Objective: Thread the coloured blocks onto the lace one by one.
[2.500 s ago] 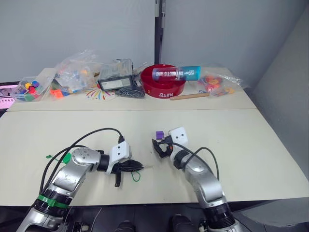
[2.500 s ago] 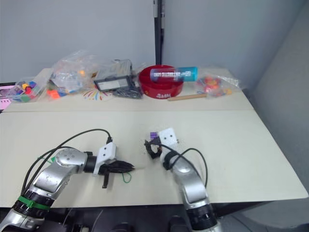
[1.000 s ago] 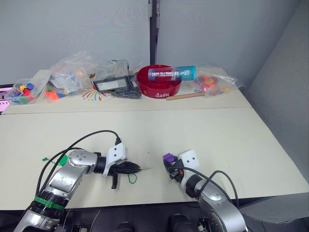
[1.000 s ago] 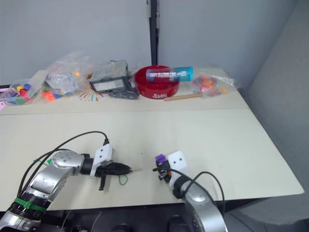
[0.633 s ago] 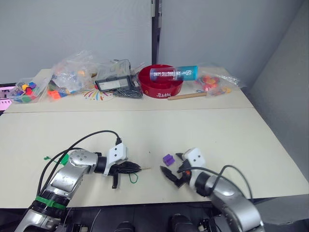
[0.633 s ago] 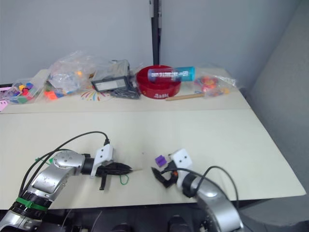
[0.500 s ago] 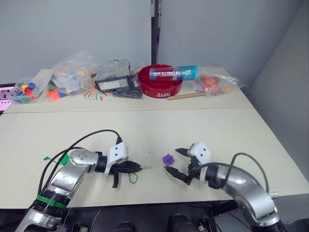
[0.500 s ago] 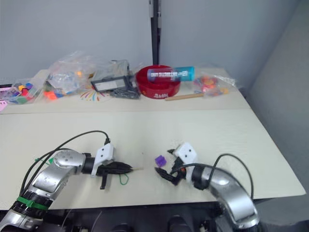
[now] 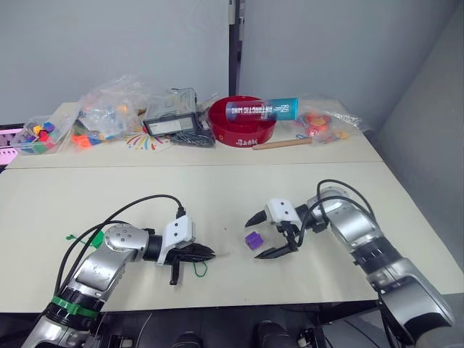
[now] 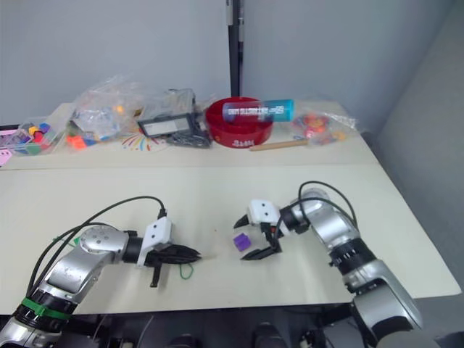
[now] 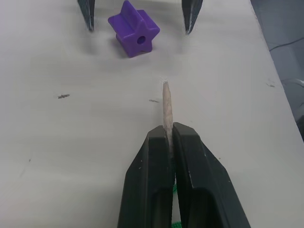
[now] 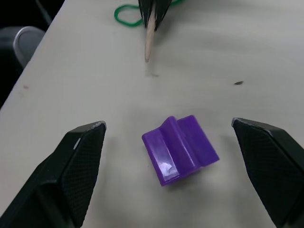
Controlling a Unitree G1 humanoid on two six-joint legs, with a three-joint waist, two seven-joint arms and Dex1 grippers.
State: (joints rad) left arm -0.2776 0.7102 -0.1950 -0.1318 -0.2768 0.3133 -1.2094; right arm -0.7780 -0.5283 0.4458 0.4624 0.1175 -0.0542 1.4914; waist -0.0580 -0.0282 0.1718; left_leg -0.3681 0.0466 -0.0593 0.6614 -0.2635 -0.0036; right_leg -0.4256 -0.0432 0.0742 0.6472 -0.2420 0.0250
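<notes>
right gripper (image 9: 267, 235) spread wide, straddling purple block (image 9: 253, 240) flat on table (image 9: 326, 181) | left gripper (image 9: 206, 253) clamped on lace (image 11: 166, 108) tip, aimed at block | risk: grasp covers the hole or rotates it off-axis, so tip misses

The block (image 9: 252, 240) lies on the table (image 9: 217, 196) between the left end effector (image 9: 206, 253) and right end effector (image 9: 267, 236).

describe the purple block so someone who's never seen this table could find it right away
On the near half of the cream table, look between the right end effector's spread black fingers. The small purple plastic block lies there, ridged, with a hole facing the lace's tan tip. It lies alone, far from the clutter along the table's back edge.
</notes>
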